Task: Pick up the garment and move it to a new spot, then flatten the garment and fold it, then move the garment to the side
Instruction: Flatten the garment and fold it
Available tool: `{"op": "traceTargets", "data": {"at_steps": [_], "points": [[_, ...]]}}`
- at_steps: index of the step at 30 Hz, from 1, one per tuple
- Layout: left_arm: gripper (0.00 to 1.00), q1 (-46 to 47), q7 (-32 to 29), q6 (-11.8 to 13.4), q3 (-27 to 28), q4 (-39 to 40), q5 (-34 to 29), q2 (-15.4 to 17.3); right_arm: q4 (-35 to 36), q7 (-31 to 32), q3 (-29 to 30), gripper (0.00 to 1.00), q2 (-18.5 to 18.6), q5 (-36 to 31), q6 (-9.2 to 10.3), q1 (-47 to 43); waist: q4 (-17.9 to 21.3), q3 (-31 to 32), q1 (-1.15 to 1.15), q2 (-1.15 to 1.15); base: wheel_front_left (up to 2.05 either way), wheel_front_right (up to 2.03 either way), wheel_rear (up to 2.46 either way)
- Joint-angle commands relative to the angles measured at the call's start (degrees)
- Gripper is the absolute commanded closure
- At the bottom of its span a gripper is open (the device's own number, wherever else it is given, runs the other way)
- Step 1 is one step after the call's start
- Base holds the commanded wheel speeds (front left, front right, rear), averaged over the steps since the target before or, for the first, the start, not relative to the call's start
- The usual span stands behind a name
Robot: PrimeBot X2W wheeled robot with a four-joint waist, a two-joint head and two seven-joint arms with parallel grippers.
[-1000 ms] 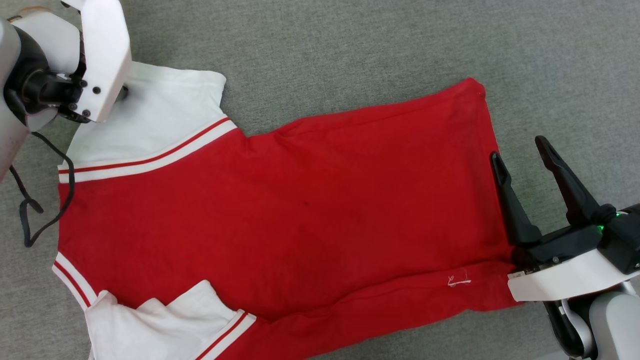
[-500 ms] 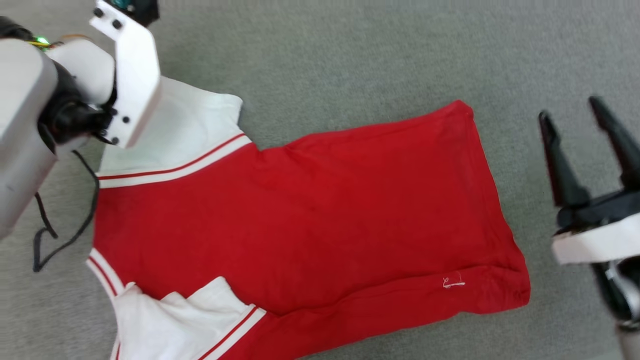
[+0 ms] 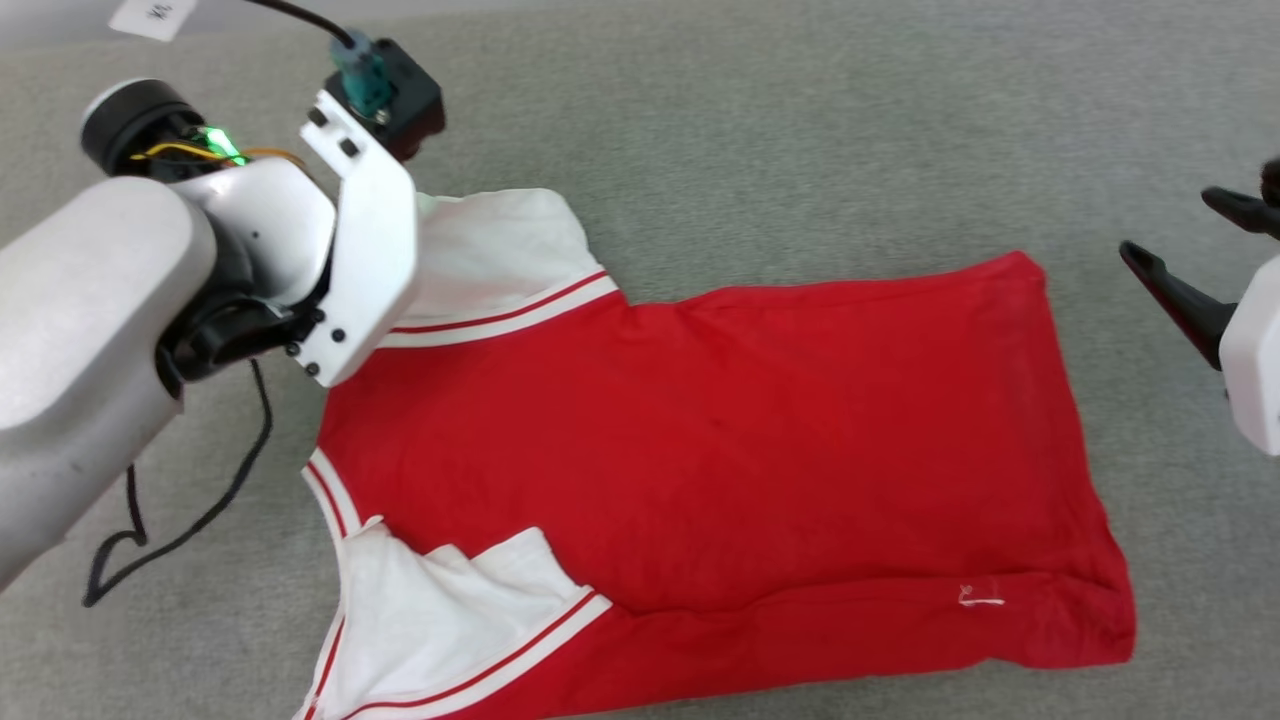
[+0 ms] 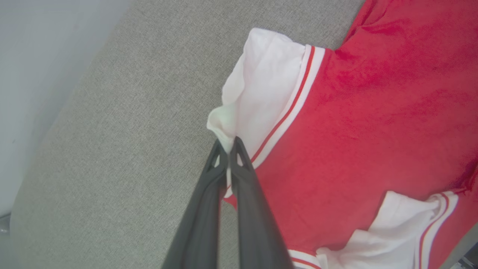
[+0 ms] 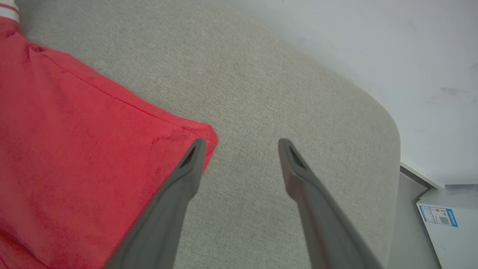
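Left gripper (image 4: pixel 227 144) clamps the garment (image 3: pixel 750 440) sleeve (image 4: pixel 261 93) at ten o'clock. Right gripper (image 5: pixel 241 144), fingers apart, has left the hem (image 3: pixel 1085 470); I think folding begins.

Bright, even, diffuse light casts faint soft shadows; the wrist pictures are hazy and washed out.

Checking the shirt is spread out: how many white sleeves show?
2. Far sleeve, upper left in the head view, pinched by the left gripper; near sleeve, lower left, rumpled.
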State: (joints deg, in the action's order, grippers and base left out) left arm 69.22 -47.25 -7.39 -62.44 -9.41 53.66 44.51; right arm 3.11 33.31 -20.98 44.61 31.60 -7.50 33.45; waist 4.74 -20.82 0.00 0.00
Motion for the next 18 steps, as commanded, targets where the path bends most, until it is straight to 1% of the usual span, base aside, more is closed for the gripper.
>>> {"op": "traceTargets", "data": {"at_steps": [1,4,9,12,14,15,18], "points": [[1.0,-0.3,0.7,0.0,-0.5,1.0,-0.4,-0.3,-0.9,4.4,-2.9,0.0,2.1,2.6,0.02,3.1,-1.5,-0.8,0.0,0.0,0.0,0.0,0.0],[1.0,0.5,1.7,0.0,-1.1,2.1,-0.6,-0.8,-2.2,12.4,-8.2,0.0,5.1,6.4,0.02,8.1,-2.9,-1.8,0.0,0.0,0.0,0.0,0.0],[1.0,2.1,3.5,0.0,-2.2,3.1,-0.9,-1.5,-5.2,21.3,-14.9,0.0,6.4,9.8,0.02,14.3,-4.9,-3.8,0.0,0.0,0.0,0.0,0.0],[1.0,3.1,4.6,0.0,-2.9,3.3,-1.2,-1.9,-7.9,23.3,-17.4,0.0,5.4,10.7,0.02,16.9,-5.9,-5.1,0.0,0.0,0.0,0.0,0.0],[1.0,3.4,4.8,0.0,-3.1,3.3,-1.2,-2.1,-8.8,23.5,-18.1,0.0,5.1,10.8,0.02,17.5,-6.3,-5.6,0.0,0.0,0.0,0.0,0.0],[1.0,4.1,5.6,0.0,-3.6,3.3,-1.3,-2.4,-10.8,23.1,-19.7,0.0,4.4,10.6,0.02,18.3,-6.9,-6.3,0.0,0.0,0.0,0.0,0.0],[1.0,4.7,6.3,0.0,-4.2,3.3,-1.2,-2.5,-12.5,22.7,-21.6,0.0,3.8,11.1,0.02,18.4,-7.4,-7.0,0.0,0.0,0.0,0.0,0.0]]}}
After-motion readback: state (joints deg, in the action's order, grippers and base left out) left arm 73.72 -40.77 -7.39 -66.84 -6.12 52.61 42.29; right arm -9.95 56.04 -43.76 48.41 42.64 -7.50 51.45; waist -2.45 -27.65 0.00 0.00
